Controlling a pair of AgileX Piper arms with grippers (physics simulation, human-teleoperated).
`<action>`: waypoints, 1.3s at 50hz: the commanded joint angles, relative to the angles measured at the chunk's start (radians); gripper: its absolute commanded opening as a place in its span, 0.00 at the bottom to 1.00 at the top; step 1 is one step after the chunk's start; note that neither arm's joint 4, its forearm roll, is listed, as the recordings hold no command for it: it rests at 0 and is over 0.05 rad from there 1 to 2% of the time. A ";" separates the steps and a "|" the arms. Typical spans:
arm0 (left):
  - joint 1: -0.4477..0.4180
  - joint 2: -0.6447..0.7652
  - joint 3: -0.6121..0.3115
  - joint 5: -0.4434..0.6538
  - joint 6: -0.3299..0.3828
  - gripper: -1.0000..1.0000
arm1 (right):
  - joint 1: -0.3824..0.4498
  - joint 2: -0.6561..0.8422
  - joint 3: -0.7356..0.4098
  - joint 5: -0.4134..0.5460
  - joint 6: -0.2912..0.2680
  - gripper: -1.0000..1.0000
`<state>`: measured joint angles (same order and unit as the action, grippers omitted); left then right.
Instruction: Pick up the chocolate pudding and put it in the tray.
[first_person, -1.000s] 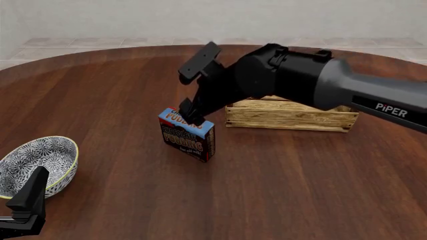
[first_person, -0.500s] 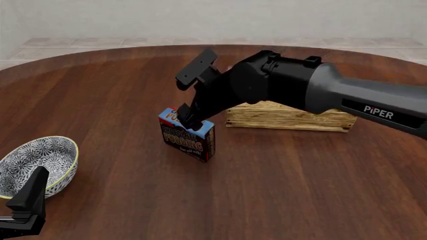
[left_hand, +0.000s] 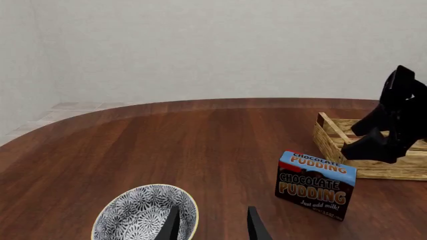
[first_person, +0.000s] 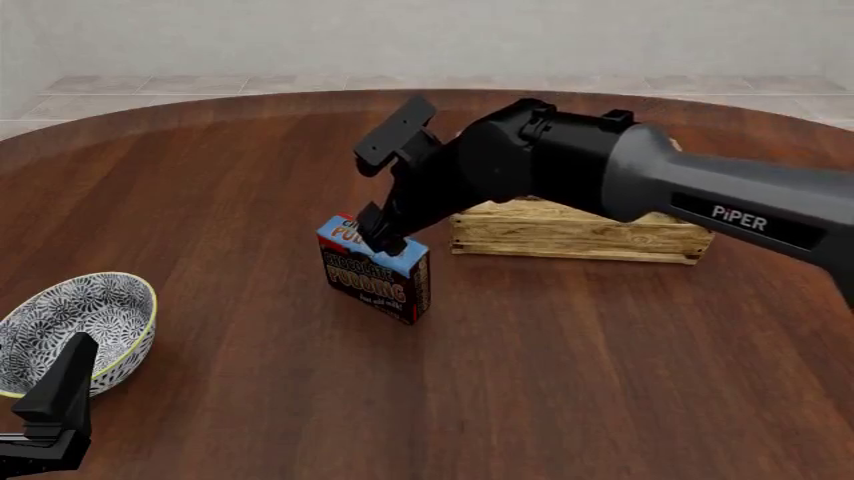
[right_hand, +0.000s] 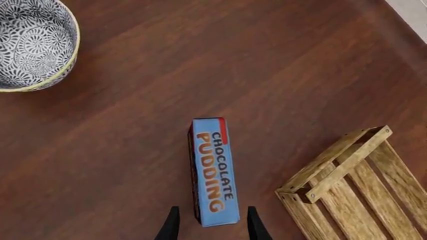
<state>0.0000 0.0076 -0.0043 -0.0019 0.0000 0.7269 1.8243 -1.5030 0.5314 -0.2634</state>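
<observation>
The pudding (first_person: 375, 268) stands upright on the table (first_person: 574, 380), just beside the near left corner of the tray (first_person: 581, 233) but not touching it. It is not yet lifted; its bottom edge rests on the wood.

The right gripper (first_person: 372, 228) hangs directly over the carton's top, pointing down. In the right wrist view the blue top band of the pudding (right_hand: 215, 170) runs straight away from the camera, and the two fingertips (right_hand: 172, 225) stand on either side of its near end. So the long axis of the top lies along the gap, and the jaws are set across the narrow thickness of the carton. The jaws are open, a little wider than the carton, with nothing held. I judge the alignment good for a straight descent and a closing on the two broad faces; the grip would take the near end of the top more than its middle.

The left gripper (left_hand: 212, 225) is low, near the bowl (left_hand: 143, 212), well apart from the pudding (left_hand: 315, 184). Its jaws are open and empty. The right arm is clearly the nearer one.

The tray (right_hand: 350, 182) is open on top, and lies beside the carton.
</observation>
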 joint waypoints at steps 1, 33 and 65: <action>0.000 0.000 0.000 0.000 0.000 1.00 | -0.005 0.012 -0.010 0.000 0.000 1.00; 0.000 0.000 0.000 0.000 0.000 1.00 | -0.029 0.056 -0.040 -0.008 0.012 1.00; 0.000 0.000 0.000 0.000 0.000 1.00 | -0.018 0.083 -0.033 -0.023 0.029 1.00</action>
<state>0.0000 0.0076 -0.0043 -0.0019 0.0000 0.7048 1.9036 -1.5415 0.5128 -0.2390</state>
